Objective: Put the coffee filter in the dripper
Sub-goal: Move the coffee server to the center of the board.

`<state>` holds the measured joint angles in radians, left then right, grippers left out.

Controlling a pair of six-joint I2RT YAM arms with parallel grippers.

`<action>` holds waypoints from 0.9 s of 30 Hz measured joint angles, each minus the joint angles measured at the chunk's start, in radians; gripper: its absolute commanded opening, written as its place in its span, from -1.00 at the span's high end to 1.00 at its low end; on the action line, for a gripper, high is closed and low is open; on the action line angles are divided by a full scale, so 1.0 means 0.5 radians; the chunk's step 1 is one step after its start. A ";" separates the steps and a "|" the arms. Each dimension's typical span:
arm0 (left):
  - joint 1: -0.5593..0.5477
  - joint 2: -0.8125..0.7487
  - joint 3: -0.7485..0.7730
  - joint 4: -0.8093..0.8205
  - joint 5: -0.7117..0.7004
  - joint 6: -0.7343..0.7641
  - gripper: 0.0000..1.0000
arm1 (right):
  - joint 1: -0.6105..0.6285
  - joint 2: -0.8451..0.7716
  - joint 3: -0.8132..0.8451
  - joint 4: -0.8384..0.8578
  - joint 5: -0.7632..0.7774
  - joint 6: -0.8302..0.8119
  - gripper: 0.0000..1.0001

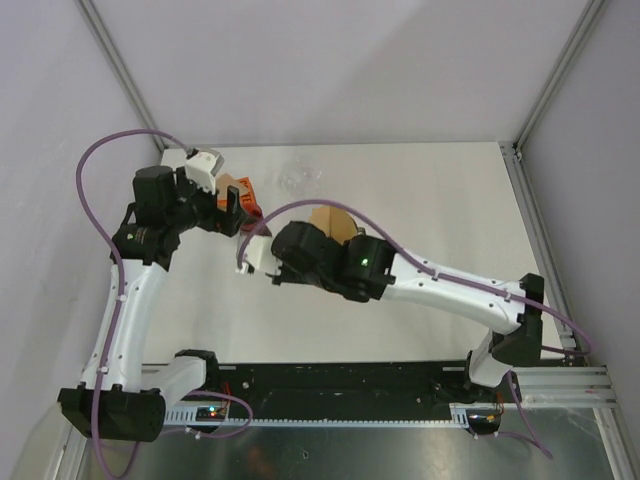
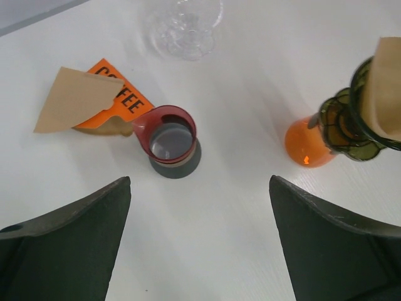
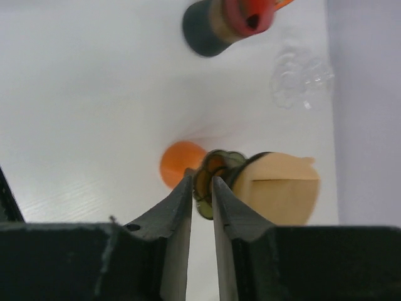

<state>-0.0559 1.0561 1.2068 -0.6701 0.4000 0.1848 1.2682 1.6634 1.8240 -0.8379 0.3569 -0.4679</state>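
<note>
Item: filter [image 3: 279, 188], seated in dripper [image 2: 341, 125], mid-worktop [image 2: 250, 238]; paper stands proud of the rim.
My right fingers [image 3: 172, 232]: nearly together, empty, clear of the dripper, as I read it.
My left fingers [image 2: 75, 238]: spread wide, empty.
Spare filter [image 2: 72, 100]: on packet [image 2: 119, 100], near far-left corner.
Status: I judge placement done. Outstanding: withdraw.

Table [image 1: 450, 190] right of centre bare up to far right corner, but right arm [image 1: 440, 285] crosses it diagonally from near right corner. Centre: dripper [image 2: 348, 119], orange piece [image 2: 306, 149] just beside. Left rear: red cup [image 2: 170, 141], coffee packet [image 2: 119, 100], left arm [image 1: 140, 230] overhead. Bare lane between red cup and dripper; clear glass piece [image 2: 185, 25] at its far-edge end.
</note>
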 measured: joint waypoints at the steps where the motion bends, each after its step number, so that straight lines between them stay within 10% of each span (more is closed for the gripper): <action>1: 0.013 0.001 -0.006 0.006 -0.021 -0.001 -0.95 | 0.016 -0.005 -0.077 0.027 -0.014 -0.047 0.60; 27: 0.414 0.115 -0.061 0.120 -0.196 -0.003 -0.99 | -0.196 0.848 -0.517 0.678 0.155 -0.682 0.84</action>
<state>0.1513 1.1137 1.1763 -0.6102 0.3019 0.1833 1.1702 2.0872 1.5658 -0.4988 0.4343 -0.8089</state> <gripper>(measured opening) 0.995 0.087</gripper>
